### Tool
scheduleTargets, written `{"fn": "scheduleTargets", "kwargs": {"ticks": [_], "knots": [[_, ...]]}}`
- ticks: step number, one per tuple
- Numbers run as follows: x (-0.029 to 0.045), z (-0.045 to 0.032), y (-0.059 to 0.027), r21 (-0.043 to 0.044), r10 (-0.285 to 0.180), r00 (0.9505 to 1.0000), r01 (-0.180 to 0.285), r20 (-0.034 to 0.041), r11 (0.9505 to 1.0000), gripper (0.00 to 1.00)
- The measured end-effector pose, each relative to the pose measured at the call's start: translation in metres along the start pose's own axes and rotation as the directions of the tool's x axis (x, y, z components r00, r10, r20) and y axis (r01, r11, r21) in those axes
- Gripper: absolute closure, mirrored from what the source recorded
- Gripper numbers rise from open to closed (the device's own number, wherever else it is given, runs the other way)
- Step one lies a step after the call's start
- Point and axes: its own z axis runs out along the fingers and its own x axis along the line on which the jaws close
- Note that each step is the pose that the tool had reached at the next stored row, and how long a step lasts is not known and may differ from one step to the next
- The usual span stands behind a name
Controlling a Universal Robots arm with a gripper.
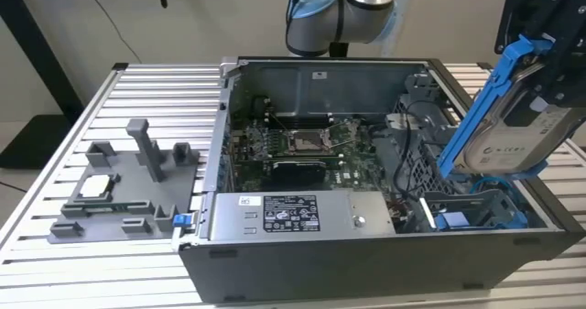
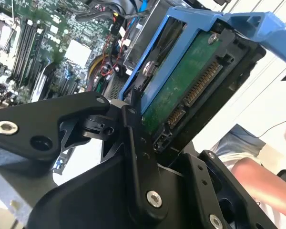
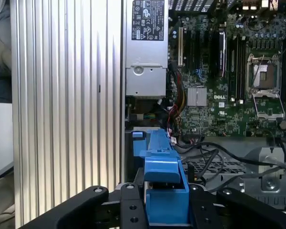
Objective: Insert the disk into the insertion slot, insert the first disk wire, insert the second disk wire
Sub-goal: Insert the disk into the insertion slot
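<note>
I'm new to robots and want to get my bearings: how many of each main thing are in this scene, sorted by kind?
Robot arm: 1
Open computer case: 1
Disk in its blue carrier, held by the gripper: 1
Grey parts fixture on the table: 1
Total: 4

Soft, even light; glare streaks on my bench [image 3: 66, 95], shadowy inside the computer case [image 1: 348, 82], second wrist view's background blown out.

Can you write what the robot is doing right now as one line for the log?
hold: gripper shut on the disk | pose: pointing straight down, over the insertion slot | state: not seated
</note>
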Motion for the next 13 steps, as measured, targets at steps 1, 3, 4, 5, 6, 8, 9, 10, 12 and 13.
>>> {"fn": "scheduleTargets", "kwargs": {"ticks": [1,3,4,5,6,8,9,10,12,13], "knots": [[0.0,0.001,-0.0001,0.0,0.0,1.0,0.0,0.0001,1.0,1.0],[-0.0001,0.0028,-0.0003,0.0,0.0,1.0,0.0,0.0001,1.0,1.0],[0.0,0.0036,-0.0004,0.0,0.0,1.0,0.0,0.0001,1.0,1.0],[0.0,0.0044,-0.0004,0.0,0.0,1.0,0.0,0.0001,1.0,1.0],[0.0,0.0051,-0.0005,0.0,0.0,1.0,0.0,0.0001,1.0,1.0],[-0.0001,0.0063,-0.0006,0.0,0.0,1.0,0.0,0.0001,1.0,1.0],[0.0,0.0069,-0.0006,0.0,0.0,1.0,0.0,0.0001,1.0,1.0],[0.0,0.0074,-0.0007,0.0,0.0,1.0,0.0,0.0001,1.0,1.0],[-0.0001,0.008,-0.0007,0.0,0.0,1.0,0.0,0.0001,1.0,1.0],[-0.0001,0.0083,-0.0007,0.0,0.0,1.0,0.0,0.0001,1.0,1.0]]}}
